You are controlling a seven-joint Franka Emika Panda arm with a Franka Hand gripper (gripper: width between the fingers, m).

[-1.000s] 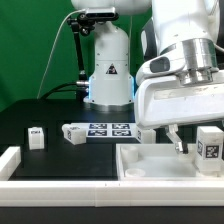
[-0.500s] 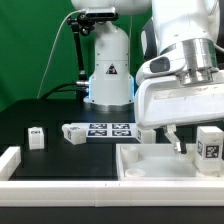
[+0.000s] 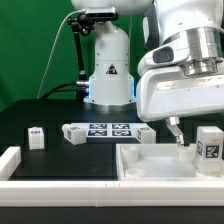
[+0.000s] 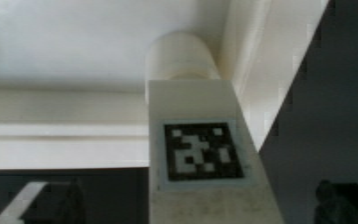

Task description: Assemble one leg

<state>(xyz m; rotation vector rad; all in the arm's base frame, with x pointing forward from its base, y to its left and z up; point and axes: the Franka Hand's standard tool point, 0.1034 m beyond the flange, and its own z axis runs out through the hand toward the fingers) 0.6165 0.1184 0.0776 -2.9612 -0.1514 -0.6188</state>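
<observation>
End effector point(image 3: 178, 133) sat above the large white tray-like piece point(image 3: 150, 160) at the exterior view's right, with one dark fingertip visible near the tray's far rim. The pictures showed a clear gap between the fingers, and the jaws stood mostly open with the tagged leg between them, not gripped, so I took them as open and empty.

One leg point(image 3: 209, 146) stood upright at the tray's corner on the exterior view's right, just beside the end effector, tag facing the camera. The wrist view was filled by that leg point(image 4: 201, 130), tag down its face, against the tray's white moulding. I could not tell whether it was fully seated or only resting in its socket.

Judgement: the leg appeared placed on the tray and released. What remained was probably tightening or confirming the seat.

Other parts lay unused on the black bench point(image 3: 60, 155): a small tagged block point(image 3: 36, 137) at the exterior view's left, and the marker board point(image 3: 105, 130) mid-bench with another small block point(image 3: 73, 133) at its end.
</observation>
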